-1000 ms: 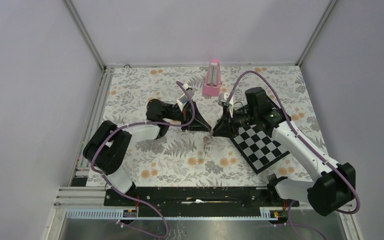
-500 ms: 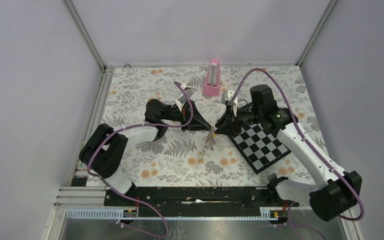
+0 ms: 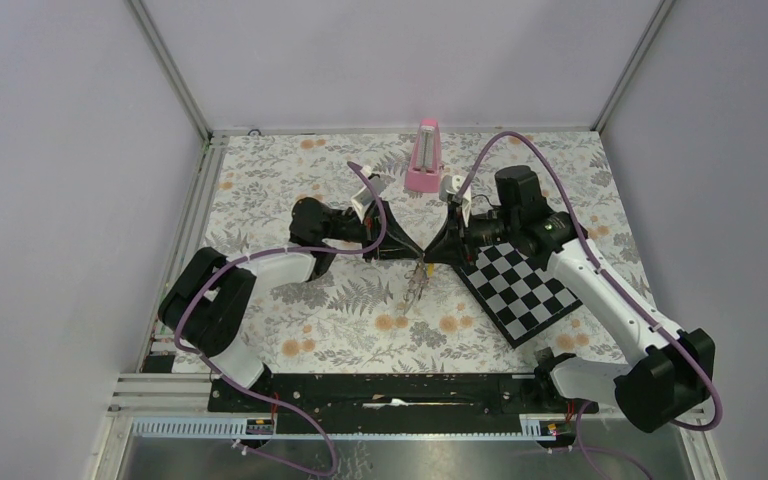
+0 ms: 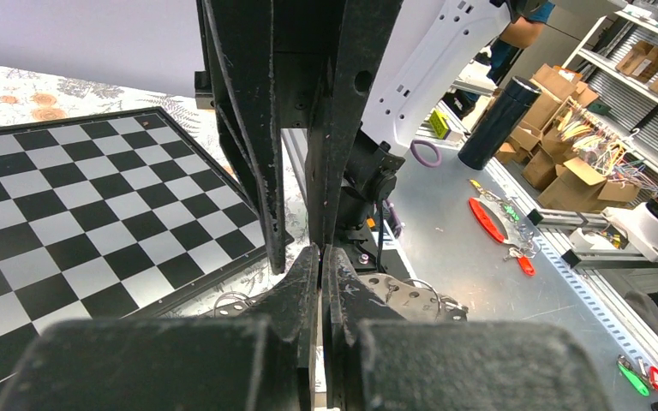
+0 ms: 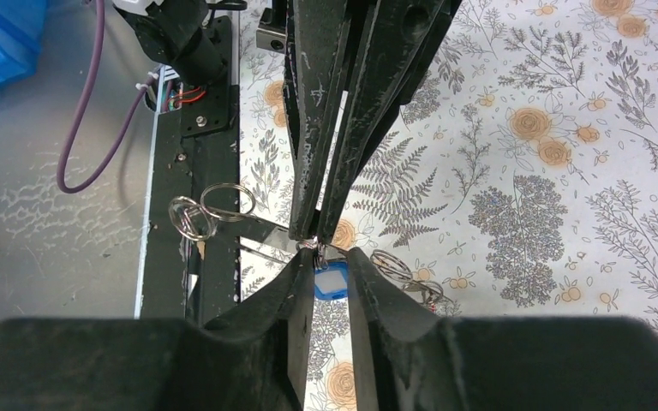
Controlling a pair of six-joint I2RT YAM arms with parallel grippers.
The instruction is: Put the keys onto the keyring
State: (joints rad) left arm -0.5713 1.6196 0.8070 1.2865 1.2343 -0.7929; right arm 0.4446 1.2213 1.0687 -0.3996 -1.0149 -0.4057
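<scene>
Keyring (image 5: 261, 229) is held off the table, mid-frame in the top view, where both arms meet tip to tip. Floral table (image 3: 290, 190) is seen below. Checkerboard (image 3: 525, 290) lies lower right of the meeting point, and the pink metronome (image 3: 425, 155) stands at upper centre, well apart.

Left gripper (image 5: 310, 231) is seen from the right wrist view coming down from the top edge. Its fingers are pressed together on a thin metal part of the keyring; which part cannot be told.

Right gripper (image 5: 331, 261) comes up from the bottom edge, fingers still slightly open and closing on the head of the blue key (image 5: 331, 281).

Key relation: the blue head sits just below the left fingertips, almost touching. The silver rings hang out to the left of centre, with the metal strip's long axis running upper left to centre. The key blade is hidden, so its axis is not readable. Both arms are equally near. Threading is judged not yet done.
</scene>
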